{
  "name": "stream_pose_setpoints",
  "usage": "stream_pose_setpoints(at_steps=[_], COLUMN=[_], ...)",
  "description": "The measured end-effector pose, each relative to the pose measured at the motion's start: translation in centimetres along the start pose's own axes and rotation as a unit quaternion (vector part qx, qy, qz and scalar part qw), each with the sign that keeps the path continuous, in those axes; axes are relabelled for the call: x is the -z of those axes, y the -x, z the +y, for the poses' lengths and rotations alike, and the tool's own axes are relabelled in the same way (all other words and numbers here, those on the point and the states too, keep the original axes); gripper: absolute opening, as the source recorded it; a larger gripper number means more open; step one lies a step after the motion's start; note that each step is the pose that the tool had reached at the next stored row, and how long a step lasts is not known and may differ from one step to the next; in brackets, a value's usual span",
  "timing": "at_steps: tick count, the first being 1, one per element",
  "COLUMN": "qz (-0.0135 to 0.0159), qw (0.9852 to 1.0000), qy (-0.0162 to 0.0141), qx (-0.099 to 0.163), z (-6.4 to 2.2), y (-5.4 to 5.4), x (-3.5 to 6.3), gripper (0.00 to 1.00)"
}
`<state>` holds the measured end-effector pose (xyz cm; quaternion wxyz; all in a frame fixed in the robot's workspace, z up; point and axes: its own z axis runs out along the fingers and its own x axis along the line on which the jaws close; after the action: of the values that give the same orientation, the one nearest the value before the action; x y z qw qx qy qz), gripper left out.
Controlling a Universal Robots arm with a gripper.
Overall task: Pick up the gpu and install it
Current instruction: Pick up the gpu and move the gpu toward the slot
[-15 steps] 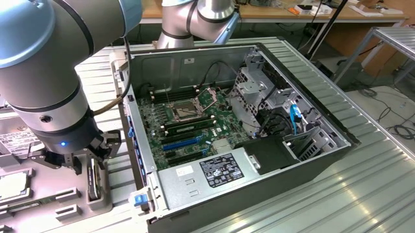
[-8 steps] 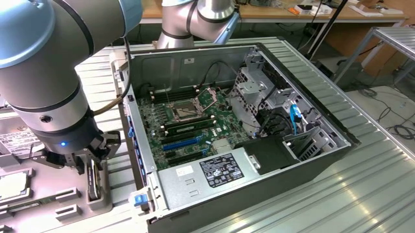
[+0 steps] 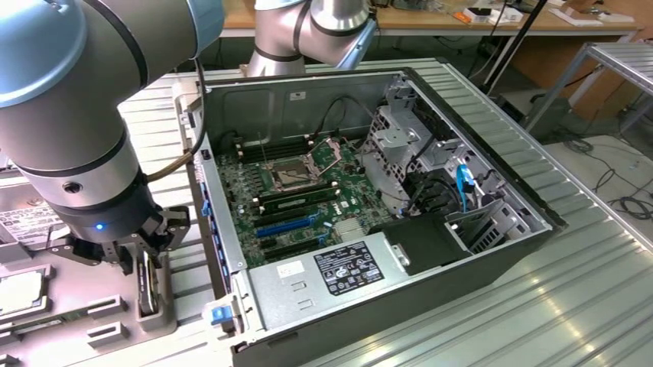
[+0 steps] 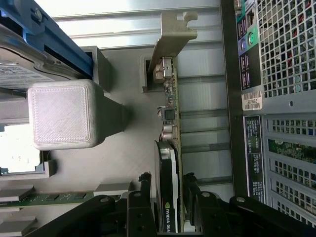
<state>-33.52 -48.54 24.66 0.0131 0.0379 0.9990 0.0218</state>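
**A:** Start with the exterior view. Where was the card?

**B:** At the exterior view's near left. The gpu (image 3: 149,287), a thin black expansion card, stood on edge in a grey plastic parts tray (image 3: 107,330) on the ribbed metal bench (image 3: 571,306). The pale blue and grey robot arm (image 3: 72,138) reached down over it. The open black computer case (image 3: 490,252) lay just right of the tray, its green motherboard (image 3: 296,191) exposed. No card sat in the blue slots.

**A:** And the jaws?

**B:** That view showed them below the wrist. In the wrist view they straddled the gpu (image 4: 168,163) edge-on, one on the fan side and one on the board side. As far as I could judge they were still open around it, with the card not yet lifted from its slot.

**A:** Anything nearby?

**B:** The silver metal end bracket (image 4: 174,39) sat in a notch of the tray at the card's far end. A square grey printed block (image 4: 61,113) stood to one side, and the perforated rear panel (image 4: 291,49) of the case to the other.

**A:** What worried you?

**B:** The jaws looked to be at the fan end, well away from the bracket. I judged the card might pivot when raised, letting the bracket catch in its notch. One jaw on the rounded fan housing could also slip, and a tilted card would miss the slot.
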Motion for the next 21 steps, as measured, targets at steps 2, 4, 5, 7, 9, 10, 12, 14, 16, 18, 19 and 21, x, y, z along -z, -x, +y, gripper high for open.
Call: stream_pose_setpoints(at_steps=[2, 4, 5, 7, 9, 10, 12, 14, 16, 18, 19, 21], qz=[0.0000, 0.0000, 0.0000, 0.0000, 0.0000, 0.0000, 0.0000, 0.0000, 0.0000, 0.0000, 0.0000, 0.0000], qw=[1.0000, 1.0000, 1.0000, 1.0000, 1.0000, 1.0000, 1.0000, 1.0000, 1.0000, 1.0000, 1.0000, 1.0000], qy=[0.0000, 0.0000, 0.0000, 0.0000, 0.0000, 0.0000, 0.0000, 0.0000, 0.0000, 0.0000, 0.0000, 0.0000], qx=[0.000, 0.000, 0.000, 0.000, 0.000, 0.000, 0.000, 0.000, 0.000, 0.000, 0.000, 0.000], z=[0.00, 0.00, 0.00, 0.00, 0.00, 0.00, 0.00, 0.00, 0.00, 0.00, 0.00, 0.00], y=[0.00, 0.00, 0.00, 0.00, 0.00, 0.00, 0.00, 0.00, 0.00, 0.00, 0.00, 0.00], x=[0.00, 0.00, 0.00, 0.00, 0.00, 0.00, 0.00, 0.00, 0.00, 0.00, 0.00, 0.00], gripper=[0.38, 0.31, 0.31, 0.31, 0.31, 0.31, 0.31, 0.27, 0.27, 0.27, 0.27, 0.27])
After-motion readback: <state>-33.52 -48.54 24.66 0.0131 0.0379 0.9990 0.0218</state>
